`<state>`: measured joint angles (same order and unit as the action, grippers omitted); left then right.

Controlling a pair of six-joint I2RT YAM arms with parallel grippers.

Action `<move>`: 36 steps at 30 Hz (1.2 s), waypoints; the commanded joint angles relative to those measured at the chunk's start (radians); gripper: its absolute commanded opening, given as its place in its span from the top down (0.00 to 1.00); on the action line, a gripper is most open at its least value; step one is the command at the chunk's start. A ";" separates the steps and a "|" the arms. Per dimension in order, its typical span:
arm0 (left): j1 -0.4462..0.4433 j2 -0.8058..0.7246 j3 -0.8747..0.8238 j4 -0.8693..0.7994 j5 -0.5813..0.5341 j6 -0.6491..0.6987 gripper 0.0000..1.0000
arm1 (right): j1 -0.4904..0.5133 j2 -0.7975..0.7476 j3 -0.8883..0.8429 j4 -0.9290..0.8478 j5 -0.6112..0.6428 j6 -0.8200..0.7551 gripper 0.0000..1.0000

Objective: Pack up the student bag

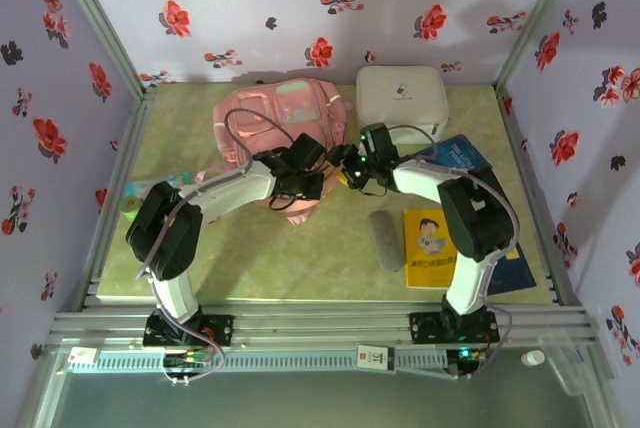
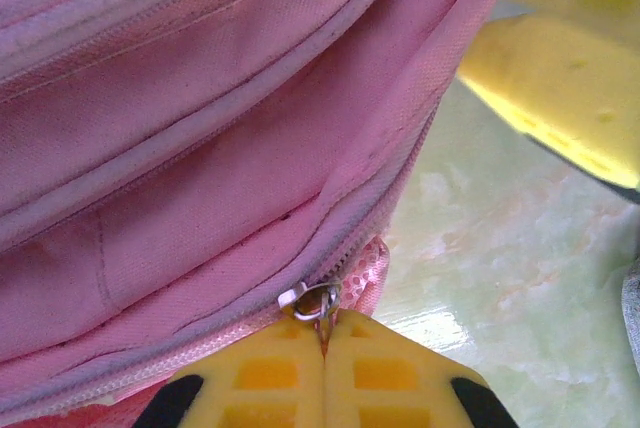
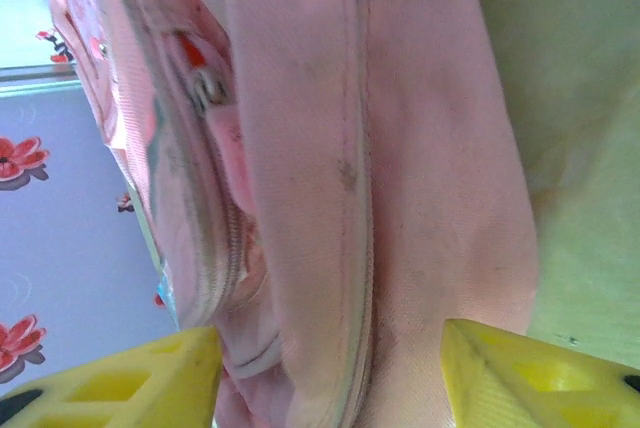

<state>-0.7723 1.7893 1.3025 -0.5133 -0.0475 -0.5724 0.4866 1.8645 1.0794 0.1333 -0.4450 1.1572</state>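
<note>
The student bag [image 1: 278, 116], a soft pink backpack, lies at the back middle of the table. My left gripper [image 1: 303, 176] is at its near edge. In the left wrist view the left gripper [image 2: 325, 336] is shut on the small metal zipper pull [image 2: 312, 300] at the end of a zip line on the bag [image 2: 200, 148]. My right gripper [image 1: 350, 164] is at the bag's right side. Seen from the right wrist, the right gripper [image 3: 330, 343] stands open, with a thick fold of the bag [image 3: 400, 198] between its yellow fingertips [image 3: 195, 363].
A white rounded hard case [image 1: 401, 96] stands right of the bag. A blue book [image 1: 468, 154], a yellow book [image 1: 430, 248] and a grey pouch [image 1: 384, 239] lie on the right side. A colourful item [image 1: 150, 191] lies at the left edge. Flowered walls close three sides.
</note>
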 commanded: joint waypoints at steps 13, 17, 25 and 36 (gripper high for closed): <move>-0.007 0.013 0.035 -0.071 -0.012 0.010 1.00 | 0.021 0.072 0.051 -0.005 0.029 0.013 0.77; -0.003 -0.009 0.028 -0.133 -0.053 0.039 1.00 | 0.018 0.049 0.059 -0.068 0.103 -0.052 0.84; 0.038 -0.061 -0.047 -0.209 -0.113 0.064 1.00 | 0.006 0.036 0.088 -0.156 0.212 -0.135 0.88; 0.099 -0.105 -0.097 -0.196 -0.085 0.079 1.00 | -0.023 0.027 0.087 -0.120 0.218 -0.186 0.77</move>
<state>-0.6800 1.7161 1.2121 -0.6750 -0.1368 -0.5159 0.4984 1.9278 1.1645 0.0097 -0.3042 1.0046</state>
